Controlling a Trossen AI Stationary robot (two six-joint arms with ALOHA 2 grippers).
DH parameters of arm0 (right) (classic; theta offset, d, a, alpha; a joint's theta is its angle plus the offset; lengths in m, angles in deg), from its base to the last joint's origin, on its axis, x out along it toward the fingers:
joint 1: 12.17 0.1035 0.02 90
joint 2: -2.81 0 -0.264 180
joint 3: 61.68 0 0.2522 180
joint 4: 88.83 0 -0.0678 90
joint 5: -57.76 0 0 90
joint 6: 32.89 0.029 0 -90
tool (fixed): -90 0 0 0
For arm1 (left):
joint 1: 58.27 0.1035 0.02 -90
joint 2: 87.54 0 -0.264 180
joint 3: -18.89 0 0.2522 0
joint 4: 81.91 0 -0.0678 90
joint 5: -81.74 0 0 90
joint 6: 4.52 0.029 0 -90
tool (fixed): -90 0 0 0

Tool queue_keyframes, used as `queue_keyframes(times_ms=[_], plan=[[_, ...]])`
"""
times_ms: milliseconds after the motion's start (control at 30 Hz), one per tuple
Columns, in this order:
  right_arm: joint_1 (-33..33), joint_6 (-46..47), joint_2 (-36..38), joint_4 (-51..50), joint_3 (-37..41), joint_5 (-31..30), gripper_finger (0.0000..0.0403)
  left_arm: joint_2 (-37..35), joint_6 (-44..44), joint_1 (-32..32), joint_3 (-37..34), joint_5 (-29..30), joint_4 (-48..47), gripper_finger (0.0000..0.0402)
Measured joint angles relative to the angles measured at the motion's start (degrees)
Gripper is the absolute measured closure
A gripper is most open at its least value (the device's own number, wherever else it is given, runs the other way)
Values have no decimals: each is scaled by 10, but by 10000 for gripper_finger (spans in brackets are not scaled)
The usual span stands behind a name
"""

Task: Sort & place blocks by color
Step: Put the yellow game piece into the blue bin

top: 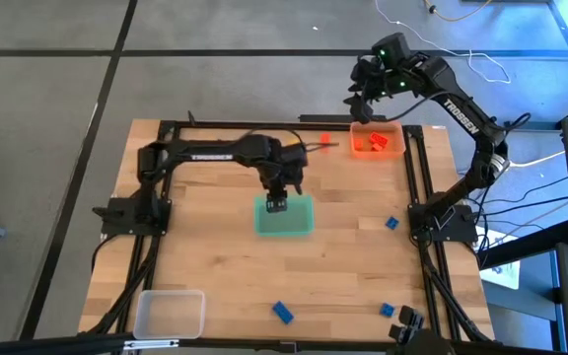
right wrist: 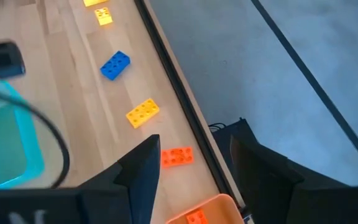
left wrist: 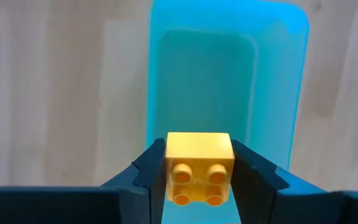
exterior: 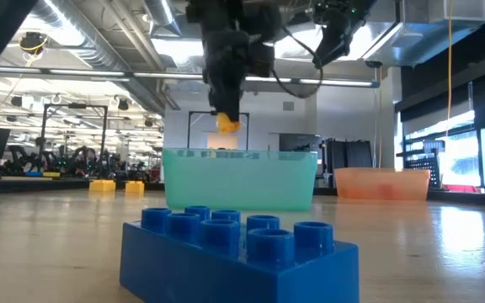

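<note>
My left gripper (top: 276,202) hangs over the green tray (top: 284,215), shut on a small yellow block (left wrist: 199,168), which the low view shows above the green tray's rim (exterior: 241,153). My right gripper (top: 363,99) is open and empty, raised beyond the table's far edge near the orange tray (top: 376,140), which holds orange-red blocks. An orange-red block (right wrist: 177,157), a yellow block (right wrist: 143,112) and a blue block (right wrist: 115,65) lie flat on the table by the far edge. More blue blocks (top: 391,223) (top: 282,313) lie toward the near side. My left gripper pinches the yellow block between its two fingers (left wrist: 151,177), one on each of two opposite side walls (left wrist: 229,163). The fingers come from above, pointing down. The block is lifted clear over the green tray (left wrist: 229,81), its studded face turned toward the wrist camera.
A clear tray (top: 170,314) sits at the table's near left corner. A blue block (exterior: 234,252) lies right before the low camera. Two yellow blocks (exterior: 102,186) rest far off to the left in that view. Black frame rails (top: 417,177) run along the table's sides.
</note>
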Motion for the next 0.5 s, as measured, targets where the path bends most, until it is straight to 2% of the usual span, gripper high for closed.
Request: queue_keyframes(times_ms=[133,333,500], plan=[[0,3,0,0,0,0,205,35,18,-13,0,-12,9,273],[0,5,0,0,0,1,205,79,19,-13,0,-67,15,273],[0,6,0,0,0,1,205,93,19,-11,0,-73,24,273]])
